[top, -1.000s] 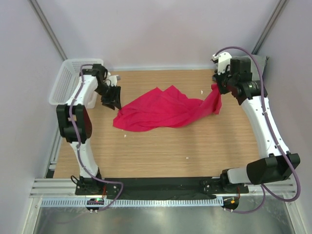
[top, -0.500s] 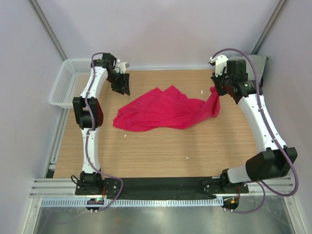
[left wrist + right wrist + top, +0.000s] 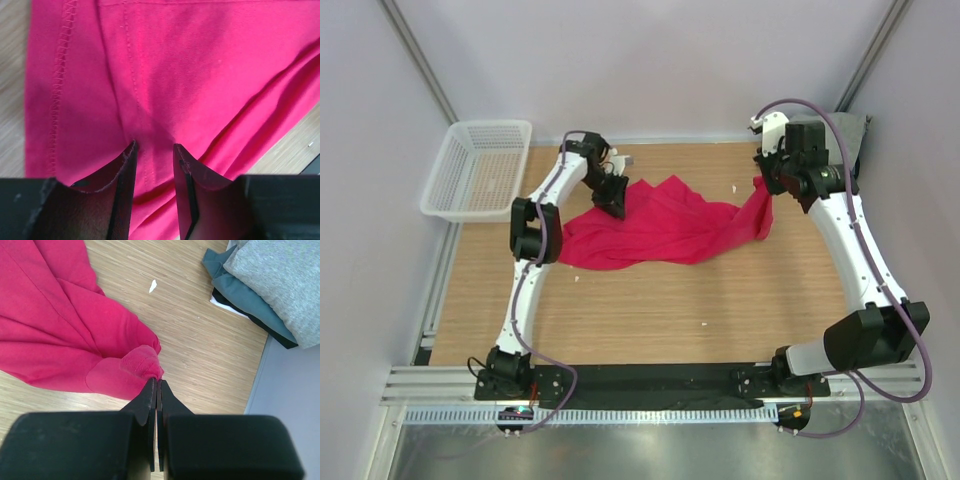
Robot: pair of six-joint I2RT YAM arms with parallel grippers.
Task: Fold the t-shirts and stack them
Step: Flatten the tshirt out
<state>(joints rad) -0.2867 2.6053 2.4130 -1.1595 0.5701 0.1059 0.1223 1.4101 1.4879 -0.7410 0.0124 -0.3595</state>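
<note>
One crimson t-shirt (image 3: 660, 225) sprawls unfolded on the table (image 3: 650, 300), folding barely begun | top: our left tool (image 3: 613, 198) has swung from the basket (image 3: 485, 180), upper left, onto the shirt's upper edge | left wrist: we see jaws parted above the cloth | right wrist: right tool (image 3: 157, 382) clamps a corner; folded t-shirts (image 3: 280, 280) stacked upper right, done.

The left pincer (image 3: 613, 203) has swung from beside the basket (image 3: 438, 172) to over the crimson t-shirt (image 3: 670, 228), jaws narrowing.
</note>
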